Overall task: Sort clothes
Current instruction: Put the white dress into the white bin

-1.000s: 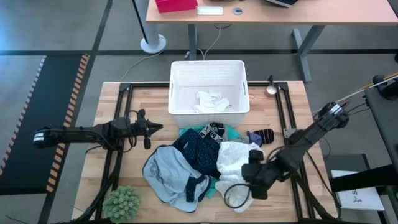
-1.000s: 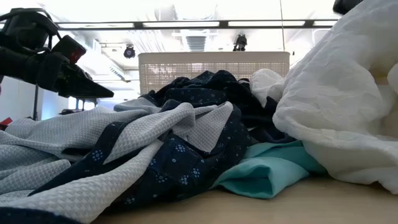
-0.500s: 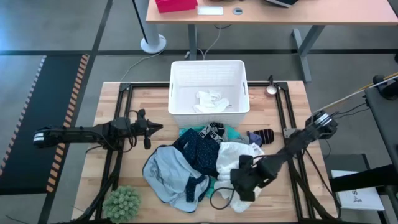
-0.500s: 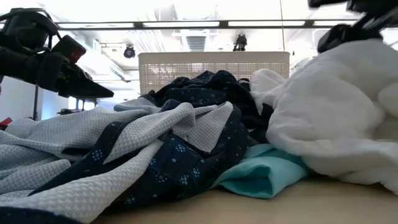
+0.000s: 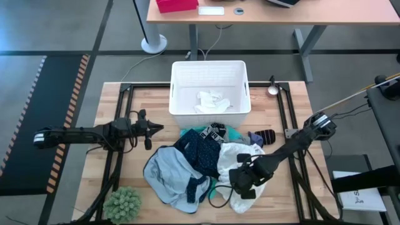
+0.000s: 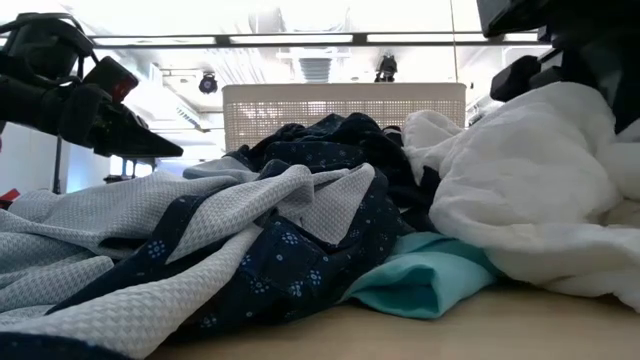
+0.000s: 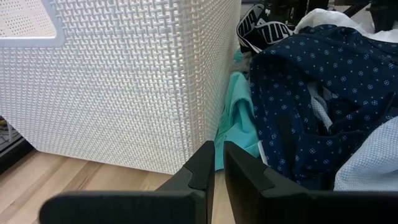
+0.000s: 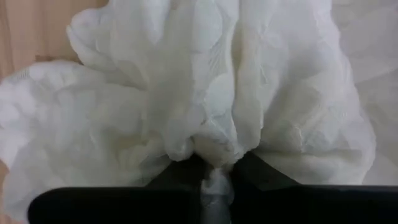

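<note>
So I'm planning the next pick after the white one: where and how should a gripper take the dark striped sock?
The dark striped sock lies flat on the bare wood, its left end touching the pile's right edge. Probably best to grip its middle from straight above, with the fingers across its short width. The right gripper is closest but is shut on the white garment.

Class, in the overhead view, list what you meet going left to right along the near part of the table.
Green fuzzy ball → light blue garment → navy patterned garment → white garment → right gripper, pinching the white garment.
</note>
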Robot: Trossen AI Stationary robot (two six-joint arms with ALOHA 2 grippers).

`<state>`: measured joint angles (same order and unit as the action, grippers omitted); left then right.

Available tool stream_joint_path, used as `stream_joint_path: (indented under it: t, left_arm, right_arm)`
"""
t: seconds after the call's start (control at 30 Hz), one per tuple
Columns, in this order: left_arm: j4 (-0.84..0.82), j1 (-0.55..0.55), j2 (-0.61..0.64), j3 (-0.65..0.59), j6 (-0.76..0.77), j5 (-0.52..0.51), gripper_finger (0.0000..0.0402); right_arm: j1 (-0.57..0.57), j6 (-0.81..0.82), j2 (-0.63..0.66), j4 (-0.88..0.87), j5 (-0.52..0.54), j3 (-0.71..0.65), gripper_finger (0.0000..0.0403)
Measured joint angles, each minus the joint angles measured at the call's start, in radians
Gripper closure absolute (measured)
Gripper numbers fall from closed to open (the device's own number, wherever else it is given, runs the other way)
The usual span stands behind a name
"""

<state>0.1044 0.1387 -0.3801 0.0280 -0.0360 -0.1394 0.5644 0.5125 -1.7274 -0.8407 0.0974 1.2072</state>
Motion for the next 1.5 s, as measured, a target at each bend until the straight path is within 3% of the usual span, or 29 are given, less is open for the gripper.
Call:
stream_joint_path:
  t: [0.2,0.47,0.8,1.2,1.5]
  left_arm:
    - [0.0,0.0,0.0,0.0,0.0,0.0,0.038]
    - [0.0,0.0,0.0,0.0,0.0,0.0,0.038]
    - [0.0,0.0,0.0,0.0,0.0,0.0,0.038]
    - [0.001,0.0,0.0,0.0,0.0,0.0,0.038]
    - [0.0,0.0,0.0,0.0,0.0,0.0,0.038]
  right_arm:
    - [-0.002,-0.008,0.009,-0.182,0.033,0.076,0.0372]
    - [-0.002,-0.084,0.043,-0.402,0.225,0.3,0.0385]
    - [-0.007,-0.221,0.084,-0.501,0.433,0.597,0.0385]
    - [-0.061,-0.462,0.084,-0.495,0.776,0.985,0.0385]
    - [-0.2,-0.842,0.084,-0.214,0.798,1.15,0.0385]
